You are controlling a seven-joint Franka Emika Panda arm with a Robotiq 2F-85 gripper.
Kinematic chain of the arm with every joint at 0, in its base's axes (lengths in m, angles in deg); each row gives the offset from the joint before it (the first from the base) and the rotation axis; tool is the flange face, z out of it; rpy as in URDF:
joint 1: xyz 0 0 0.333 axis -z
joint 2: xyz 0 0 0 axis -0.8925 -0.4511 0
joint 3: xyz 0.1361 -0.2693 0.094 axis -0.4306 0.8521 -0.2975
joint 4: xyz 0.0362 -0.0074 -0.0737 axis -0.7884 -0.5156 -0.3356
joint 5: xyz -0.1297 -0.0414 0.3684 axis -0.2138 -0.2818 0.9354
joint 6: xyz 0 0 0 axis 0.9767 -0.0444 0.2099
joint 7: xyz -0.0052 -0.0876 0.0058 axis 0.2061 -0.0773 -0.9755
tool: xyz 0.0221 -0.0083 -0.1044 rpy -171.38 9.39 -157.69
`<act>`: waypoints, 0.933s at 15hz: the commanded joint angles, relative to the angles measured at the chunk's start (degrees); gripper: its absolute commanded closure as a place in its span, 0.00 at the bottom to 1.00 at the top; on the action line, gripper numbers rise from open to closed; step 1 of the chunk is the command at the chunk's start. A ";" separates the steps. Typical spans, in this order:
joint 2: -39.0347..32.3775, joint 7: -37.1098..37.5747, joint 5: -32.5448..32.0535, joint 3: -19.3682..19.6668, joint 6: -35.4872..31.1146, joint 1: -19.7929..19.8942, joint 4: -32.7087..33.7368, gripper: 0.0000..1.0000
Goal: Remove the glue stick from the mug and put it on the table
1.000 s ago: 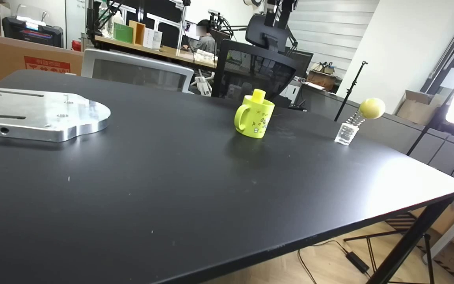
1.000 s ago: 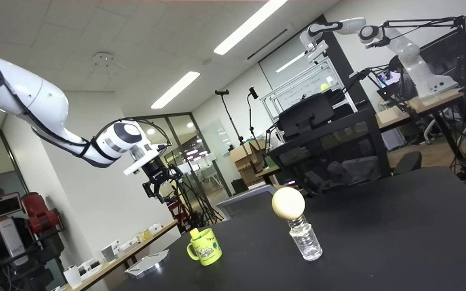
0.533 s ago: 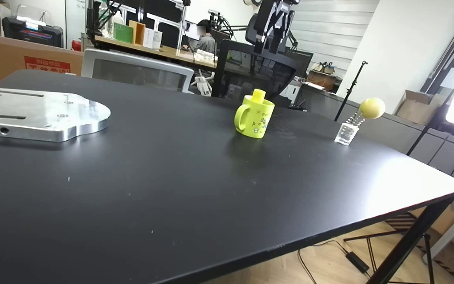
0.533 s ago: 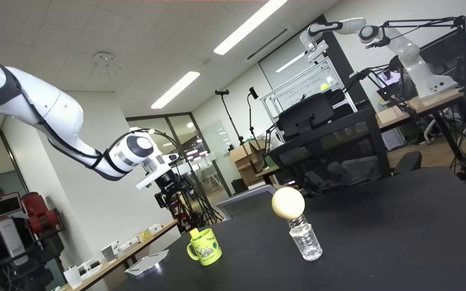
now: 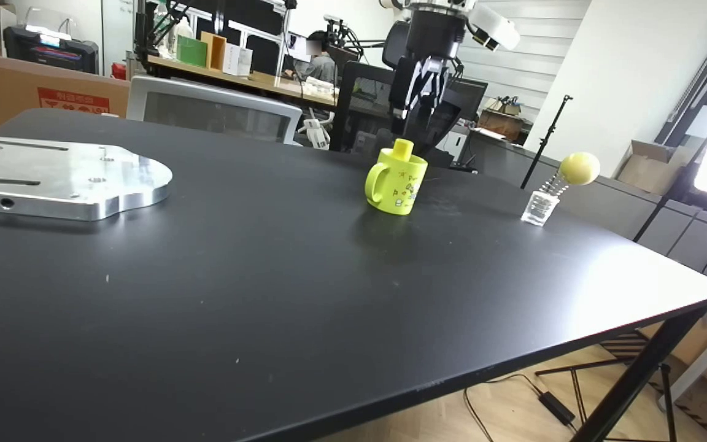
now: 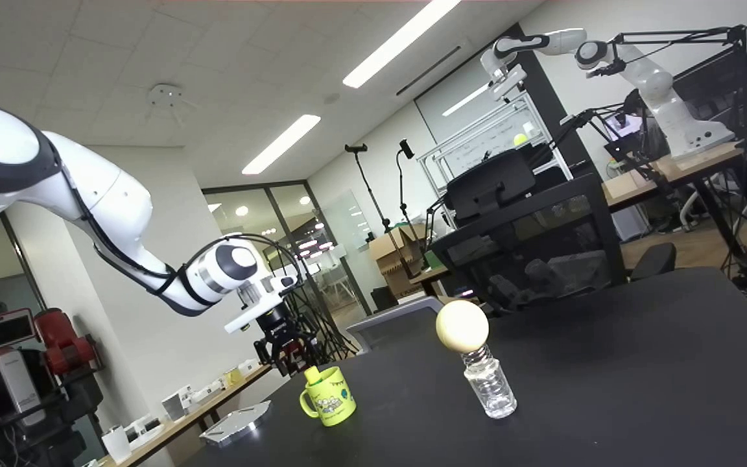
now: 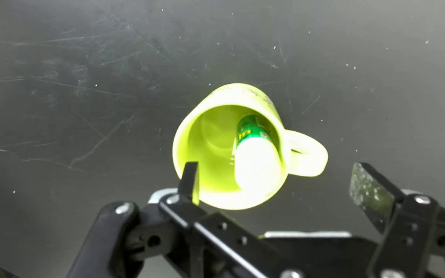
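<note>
Lowering the gripper [image 7: 279,181], we have brought it from higher up to just above the mug [image 5: 397,187] within the last second, as both exterior views show. The mug has kept its spot on the table [image 5: 255,294], and the stick [image 7: 258,160] remains inside the mug, leaning against its wall on the handle [image 7: 309,161] side with its pale end above the rim. For the task, we take this as the approach: the stick is not yet gripped, and both the lift and the setting down beside the mug are ahead of us. The gripper is spread wide and holds nothing. In the wrist view its fingers [image 7: 370,189] stand either side of the stick, one seen against the mug's rim on the side away from the handle, the other beyond the handle; we see no contact, and in an exterior view a gap shows above the stick [image 5: 402,149]. Narrowing before going lower would probably serve us, since a finger coming down from here could land on the mug's rim or handle and tip it.
</note>
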 commanded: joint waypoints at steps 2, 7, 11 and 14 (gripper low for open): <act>-1.52 2.40 0.24 1.23 0.27 -0.64 0.53 0.00; -2.49 3.00 0.00 1.65 -0.02 -0.91 1.02 0.34; -2.30 3.99 -0.38 1.93 -0.35 -1.32 0.98 0.62; -1.89 5.12 -0.93 2.42 -0.97 -1.92 0.74 0.81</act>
